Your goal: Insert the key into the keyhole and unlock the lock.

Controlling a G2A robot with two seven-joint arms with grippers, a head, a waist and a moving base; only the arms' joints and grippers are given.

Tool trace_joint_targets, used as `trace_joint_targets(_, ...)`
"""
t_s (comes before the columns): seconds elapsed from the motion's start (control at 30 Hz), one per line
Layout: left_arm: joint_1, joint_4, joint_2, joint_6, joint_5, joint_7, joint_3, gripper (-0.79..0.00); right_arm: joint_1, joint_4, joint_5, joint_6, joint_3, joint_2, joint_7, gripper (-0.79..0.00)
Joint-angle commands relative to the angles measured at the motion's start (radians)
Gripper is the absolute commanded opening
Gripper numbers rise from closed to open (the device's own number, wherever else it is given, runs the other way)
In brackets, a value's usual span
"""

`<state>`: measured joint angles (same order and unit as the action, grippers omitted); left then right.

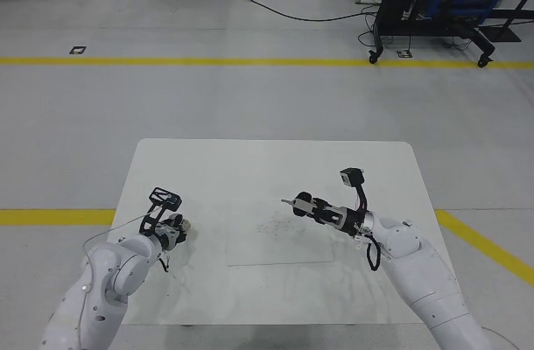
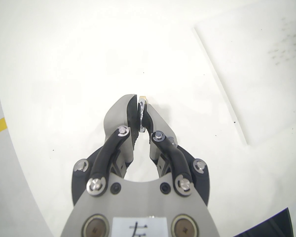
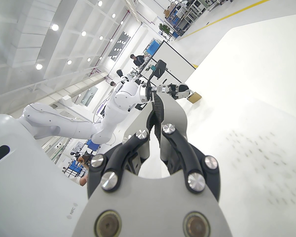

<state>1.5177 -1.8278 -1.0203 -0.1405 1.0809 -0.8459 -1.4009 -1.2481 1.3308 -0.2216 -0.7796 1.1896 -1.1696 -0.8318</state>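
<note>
Brass lock [image 1: 182, 231] sits in the left hand [image 1: 174, 229] over the counter [image 1: 249, 166], seen from above; the right hand [image 1: 295, 204] pinches a silvery key [image 1: 287, 202] mid-counter. Left wrist: pads [image 2: 132, 109] clamp the silver shackle [image 2: 141, 117] (brass body barely peeking). Right wrist: fingers [image 3: 160, 109] pressed together, lock well beyond

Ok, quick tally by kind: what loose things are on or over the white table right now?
Brass padlock, held in left gripper: 1
Small grey metal key, held in right gripper: 1
Thin white rectangular mat, flat on the table: 1
Total: 3
</note>
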Motion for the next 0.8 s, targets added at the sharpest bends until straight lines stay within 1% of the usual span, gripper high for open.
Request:
trace_joint_targets(0.0,0.000,-0.002,0.000,0.001,0.000,-0.001,-0.002,-0.785,0.000,0.000,0.000,0.000,0.000,0.000,0.000,-0.785)
trace_joint_targets(0.6,-0.028,0.030,-0.006,0.031,0.036,-0.020,0.020,-0.785,0.000,0.000,0.000,0.000,0.000,0.000,0.000,-0.785)
trace_joint_targets(0.7,-0.026,0.031,-0.008,0.040,0.018,0.007,0.016,-0.785,0.000,0.000,0.000,0.000,0.000,0.000,0.000,-0.785)
trace_joint_targets(0.77,-0.016,0.028,-0.011,0.035,-0.053,0.054,-0.005,-0.785,0.000,0.000,0.000,0.000,0.000,0.000,0.000,-0.785)
